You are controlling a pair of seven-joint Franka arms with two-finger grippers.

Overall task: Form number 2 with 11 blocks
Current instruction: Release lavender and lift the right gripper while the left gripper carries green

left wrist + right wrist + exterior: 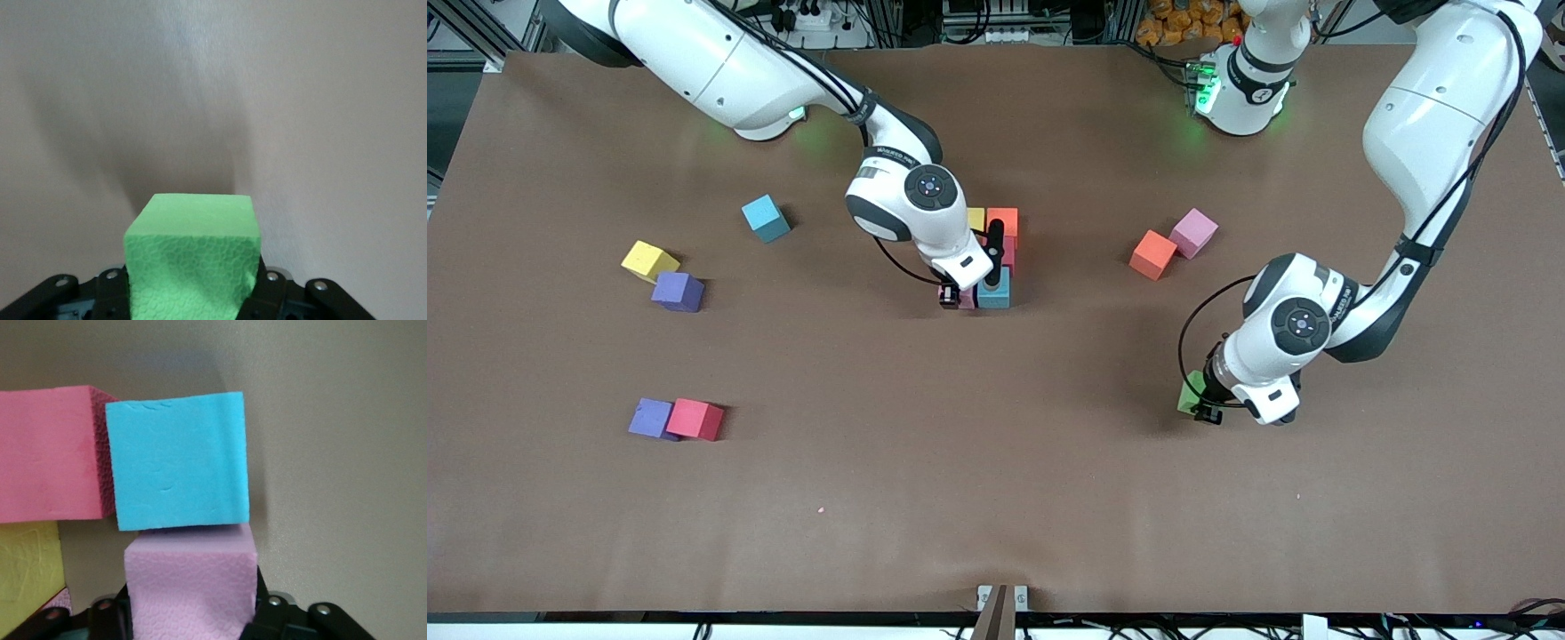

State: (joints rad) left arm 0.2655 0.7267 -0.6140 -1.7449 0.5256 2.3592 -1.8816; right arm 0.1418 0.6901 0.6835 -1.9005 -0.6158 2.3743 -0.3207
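Note:
My right gripper [958,296] is opening to let go of a pink block [190,587] set down against a blue block [994,290] at the near end of a small cluster in the table's middle. The cluster also has a yellow block [976,219], an orange-red block [1002,222] and a pink-red block [1009,253]. The right wrist view shows the blue block [177,460], the pink-red one [50,453] and the yellow one [27,567]. My left gripper [1199,402] is closing on a green block [193,260], low over bare table toward the left arm's end.
Loose blocks lie around: orange [1153,254] and pink [1193,233] together toward the left arm's end. Toward the right arm's end lie blue [766,218], yellow [649,260] beside purple [678,292], and, nearer the camera, purple [651,418] beside red [695,420].

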